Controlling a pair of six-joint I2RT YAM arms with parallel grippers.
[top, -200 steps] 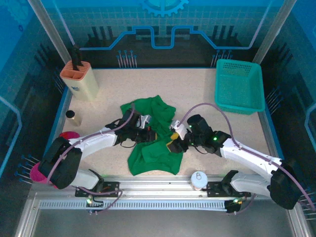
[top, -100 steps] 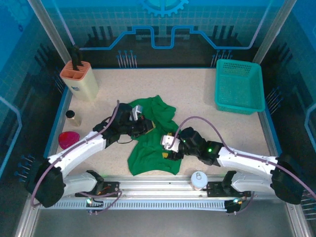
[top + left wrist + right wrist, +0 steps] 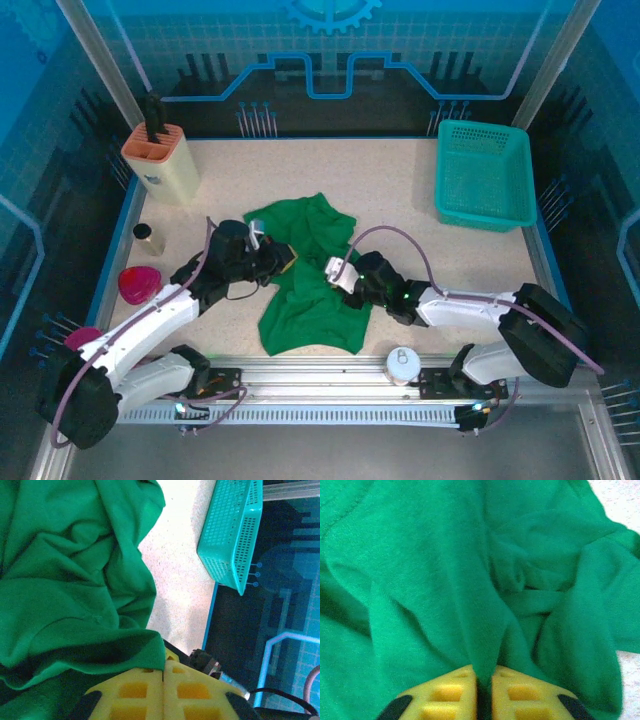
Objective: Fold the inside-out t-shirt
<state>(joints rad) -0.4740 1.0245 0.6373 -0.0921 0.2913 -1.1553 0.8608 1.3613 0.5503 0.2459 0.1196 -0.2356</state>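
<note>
The inside-out t-shirt (image 3: 305, 275) lies crumpled in a green heap in the middle of the table. My left gripper (image 3: 283, 258) is at its left edge, yellow fingers pressed together with a cloth edge caught at their tips (image 3: 164, 664); the t-shirt (image 3: 75, 570) bunches up in front of them. My right gripper (image 3: 340, 278) sits on the heap's right side. In the right wrist view it (image 3: 484, 672) is shut on a raised fold of the t-shirt (image 3: 445, 555), which runs down between the two pads.
A teal mesh basket (image 3: 484, 175) stands at the back right, also seen as the basket (image 3: 230, 530) beyond bare tabletop. A cream knife block (image 3: 160, 160) is back left, with a small jar (image 3: 148, 237) and a pink object (image 3: 138, 283) along the left edge. A white cap (image 3: 401, 362) sits on the front rail.
The right gripper has moved down to the shirt and closed on a fold. The left arm has swung back and leftward while its gripper stayed shut at the shirt's left edge.
</note>
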